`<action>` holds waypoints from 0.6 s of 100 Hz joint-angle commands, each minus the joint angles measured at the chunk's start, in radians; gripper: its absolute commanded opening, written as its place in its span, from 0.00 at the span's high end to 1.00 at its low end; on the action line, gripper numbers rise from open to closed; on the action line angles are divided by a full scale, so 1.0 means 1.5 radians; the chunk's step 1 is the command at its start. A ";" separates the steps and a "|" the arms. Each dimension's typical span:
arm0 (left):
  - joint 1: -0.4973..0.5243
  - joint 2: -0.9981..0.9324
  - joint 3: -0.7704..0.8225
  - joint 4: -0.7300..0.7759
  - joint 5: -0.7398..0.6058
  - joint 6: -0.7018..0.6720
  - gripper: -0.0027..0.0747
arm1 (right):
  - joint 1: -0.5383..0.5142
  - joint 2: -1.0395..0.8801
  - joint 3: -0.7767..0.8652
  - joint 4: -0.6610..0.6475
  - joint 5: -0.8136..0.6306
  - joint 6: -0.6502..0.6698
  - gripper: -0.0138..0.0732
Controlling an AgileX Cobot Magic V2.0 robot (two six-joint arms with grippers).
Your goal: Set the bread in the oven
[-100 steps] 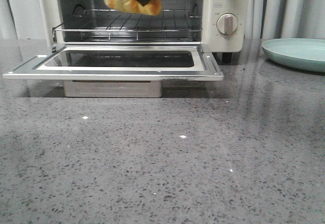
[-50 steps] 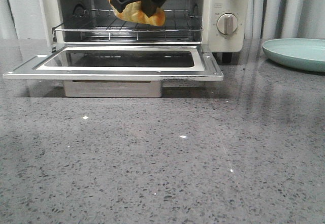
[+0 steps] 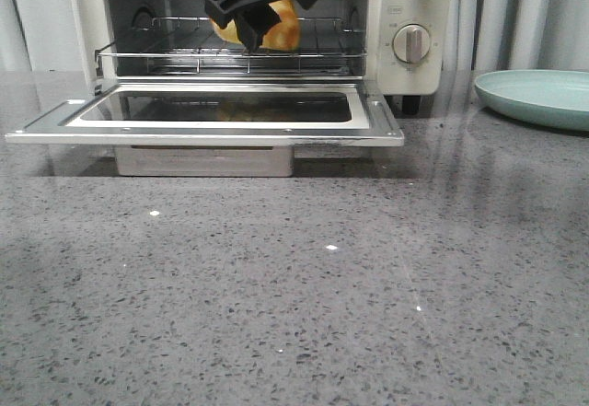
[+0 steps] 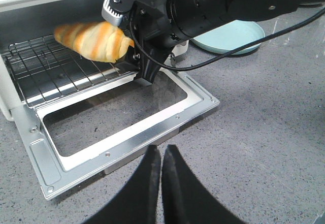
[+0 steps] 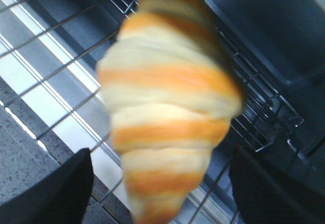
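Observation:
The bread (image 3: 276,27) is a golden-orange, pale-striped croissant inside the open oven (image 3: 405,56), just over the wire rack (image 3: 184,52). It also shows in the left wrist view (image 4: 94,42) and, blurred, in the right wrist view (image 5: 167,107). My right gripper (image 3: 235,21) reaches into the oven mouth. Its fingers stand wide apart on either side of the bread with gaps showing, so it is open (image 5: 160,183). My left gripper (image 4: 161,150) is shut and empty, above the counter in front of the lowered oven door (image 4: 127,148).
The drop-down door (image 3: 202,125) sticks out over the grey speckled counter (image 3: 304,286). A pale green plate (image 3: 538,98) lies to the right of the oven. The oven knobs (image 3: 411,43) are on its right side. A cable hangs from the right arm (image 4: 244,0).
My right gripper carried the bread down and deeper into the oven, toward the rack. Its jaws now stand apart from the bread, which looks blurred.

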 commanded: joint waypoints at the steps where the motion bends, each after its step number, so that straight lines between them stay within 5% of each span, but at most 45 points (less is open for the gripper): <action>1: -0.001 -0.001 -0.018 -0.011 -0.049 0.000 0.99 | -0.003 -0.048 -0.023 -0.025 -0.010 0.006 0.24; 24: -0.001 -0.039 -0.018 0.026 -0.086 0.000 0.99 | 0.020 -0.103 -0.023 0.027 0.036 0.011 0.33; 38: 0.002 -0.080 -0.017 0.090 -0.095 -0.012 0.99 | 0.052 -0.146 0.005 0.035 0.062 0.011 0.54; 53: 0.003 -0.142 0.018 0.162 -0.108 -0.060 0.99 | 0.093 -0.232 0.107 0.035 0.052 0.011 0.90; 60: 0.003 -0.176 0.048 0.195 -0.111 -0.093 0.99 | 0.108 -0.291 0.176 0.035 0.029 0.028 0.89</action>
